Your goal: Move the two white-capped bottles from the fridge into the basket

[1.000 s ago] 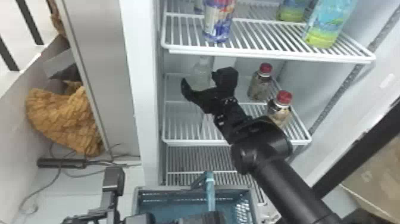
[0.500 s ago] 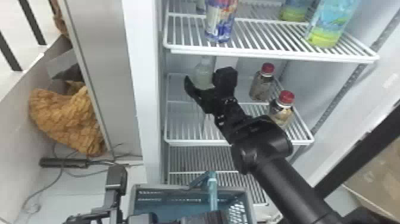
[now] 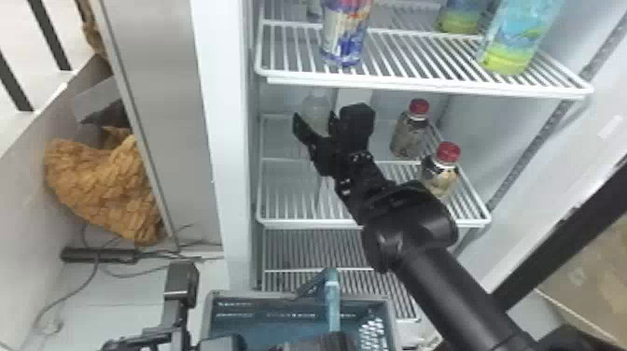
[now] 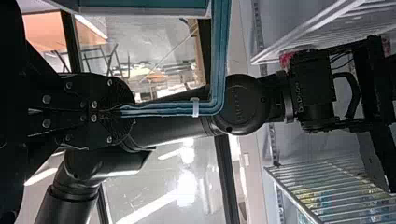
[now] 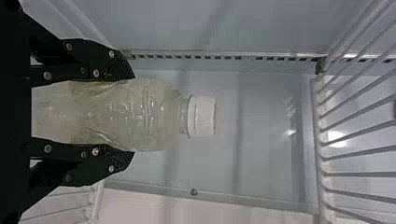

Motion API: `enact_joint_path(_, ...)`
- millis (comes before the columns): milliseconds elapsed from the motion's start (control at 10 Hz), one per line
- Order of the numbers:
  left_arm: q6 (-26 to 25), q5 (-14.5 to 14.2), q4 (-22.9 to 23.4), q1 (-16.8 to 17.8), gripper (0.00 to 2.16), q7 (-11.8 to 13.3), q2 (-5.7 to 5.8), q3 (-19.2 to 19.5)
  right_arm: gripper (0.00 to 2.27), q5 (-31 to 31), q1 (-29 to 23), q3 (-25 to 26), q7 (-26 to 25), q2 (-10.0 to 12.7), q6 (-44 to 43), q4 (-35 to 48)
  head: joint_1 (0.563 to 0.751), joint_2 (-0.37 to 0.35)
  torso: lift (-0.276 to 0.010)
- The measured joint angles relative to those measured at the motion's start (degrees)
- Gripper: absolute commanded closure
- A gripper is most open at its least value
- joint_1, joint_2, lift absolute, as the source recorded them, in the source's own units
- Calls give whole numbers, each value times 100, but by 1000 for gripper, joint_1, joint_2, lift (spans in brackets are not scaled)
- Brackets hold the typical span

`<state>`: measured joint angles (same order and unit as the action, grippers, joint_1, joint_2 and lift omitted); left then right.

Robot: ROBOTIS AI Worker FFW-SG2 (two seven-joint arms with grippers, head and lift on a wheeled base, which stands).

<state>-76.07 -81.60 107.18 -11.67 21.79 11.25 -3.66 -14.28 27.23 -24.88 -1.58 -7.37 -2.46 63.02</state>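
On the middle shelf of the fridge, my right gripper (image 3: 317, 128) is at a clear bottle (image 3: 317, 108), partly hidden behind the fingers. In the right wrist view the bottle (image 5: 135, 114) has a white cap (image 5: 202, 115), and my right gripper (image 5: 126, 114) is shut on its sides; the cap sticks out past the fingertips. Low in the head view, my left gripper (image 3: 317, 344) is at the handle (image 3: 332, 298) of the blue basket (image 3: 252, 298). The left wrist view shows my left gripper (image 4: 122, 111) shut on that teal handle (image 4: 217, 60).
Two red-capped bottles (image 3: 410, 133) (image 3: 441, 172) stand to the right of my right gripper on the same shelf. Above is another wire shelf (image 3: 420, 84) with a blue-labelled bottle (image 3: 345, 35) and green-blue bottles (image 3: 522, 37). The fridge's left wall edge (image 3: 219, 140) is beside the opening.
The right gripper's fingers have closed in on the bottle, the one on the left swinging inward. The left gripper still holds the handle.
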Motion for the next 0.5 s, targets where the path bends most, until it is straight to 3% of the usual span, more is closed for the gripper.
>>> enact_joint_path(500, 0, -43, 5, -93, 1154, 9, 9, 34, 854, 35, -602, 435, 171, -58, -211, 721, 695, -165, -260)
